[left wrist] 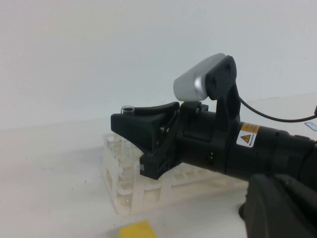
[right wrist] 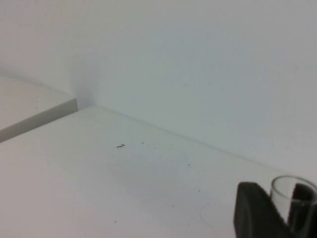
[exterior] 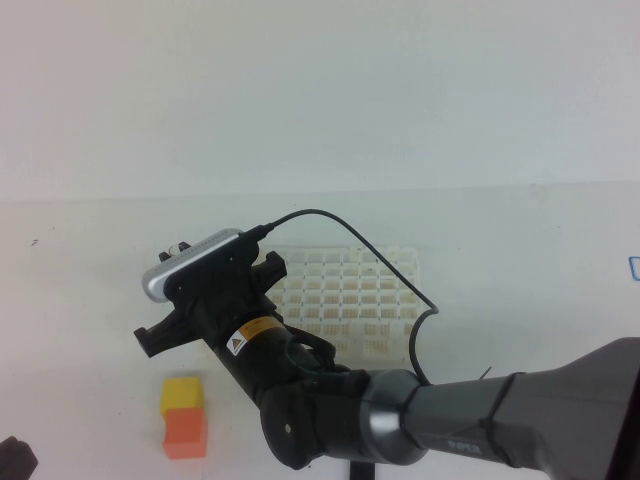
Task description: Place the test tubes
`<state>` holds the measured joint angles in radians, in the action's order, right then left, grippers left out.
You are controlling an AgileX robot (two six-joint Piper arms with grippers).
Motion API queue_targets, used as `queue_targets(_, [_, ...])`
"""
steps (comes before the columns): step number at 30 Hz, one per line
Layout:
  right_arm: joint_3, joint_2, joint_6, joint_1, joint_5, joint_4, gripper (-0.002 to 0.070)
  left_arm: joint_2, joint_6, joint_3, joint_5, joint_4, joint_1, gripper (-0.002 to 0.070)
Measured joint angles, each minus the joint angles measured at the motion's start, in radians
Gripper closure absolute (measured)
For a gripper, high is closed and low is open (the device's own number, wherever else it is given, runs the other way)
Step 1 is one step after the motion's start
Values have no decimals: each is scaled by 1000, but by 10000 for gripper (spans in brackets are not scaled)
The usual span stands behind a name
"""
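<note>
One clear test tube [left wrist: 128, 108] is being pinched upright near its open rim by the right gripper [left wrist: 128, 124], whose black fingers [right wrist: 255, 210] are pressing against the glass on either side. Gripping it high up is leaving the long body hanging free below, which is probably meant to let it drop into a cell. The right arm is reaching across from the robot's right and holding the tube at the left end of the white test tube rack [exterior: 345, 300], which is sitting on the white table [exterior: 520, 260]. The tube's lower part is showing against the rack's end cells in the left wrist view, but whether it is already inside one or only hanging beside them cannot be told. The left gripper [exterior: 12, 458] is sitting low at the near left corner of the high view, apparently parked, and its state cannot be told. A yellow block [exterior: 182, 394] is resting just behind an orange block [exterior: 185, 433] near the rack, apart from it.
</note>
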<state>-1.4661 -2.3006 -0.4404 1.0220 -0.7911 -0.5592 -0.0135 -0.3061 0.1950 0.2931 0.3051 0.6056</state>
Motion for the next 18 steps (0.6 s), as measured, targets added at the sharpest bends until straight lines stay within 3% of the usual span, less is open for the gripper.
queue_targets(9, [0, 0, 0, 0, 2, 0, 544, 0, 0, 0, 0, 0, 0, 676])
queue_targets(18, [14, -6, 0, 0, 136, -28, 376, 0, 0, 0, 3, 0, 0, 676])
